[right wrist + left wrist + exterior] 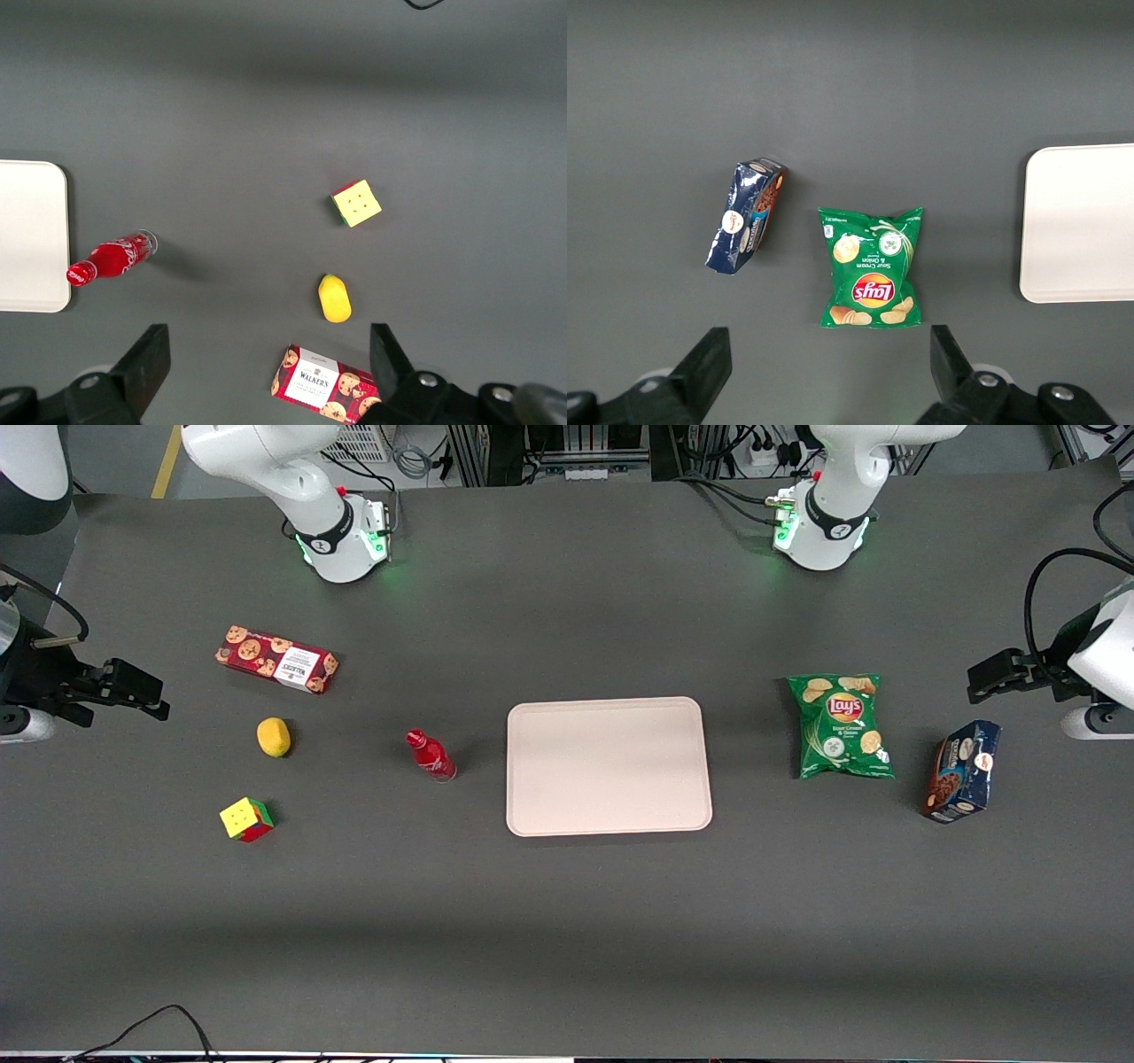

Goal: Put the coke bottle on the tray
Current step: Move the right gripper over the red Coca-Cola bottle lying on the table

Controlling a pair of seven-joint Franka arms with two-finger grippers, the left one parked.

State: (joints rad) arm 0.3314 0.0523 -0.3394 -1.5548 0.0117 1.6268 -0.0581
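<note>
Grey matte table (pixel 567 921) carries tray (pixel 608 767) and coke bottle (pixel 431 755); tool (pixel 270 363) hangs spread wide, empty.

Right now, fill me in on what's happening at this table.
Nothing is being handled yet. The right arm's gripper hangs open at the working arm's end of the table, holding nothing. The coke bottle stands beside the tray, not on it, and the tray is bare. A lemon, a Rubik's cube and a Walkers cookie box lie nearer that gripper; a Lay's chip bag lies toward the parked arm's end.
</note>
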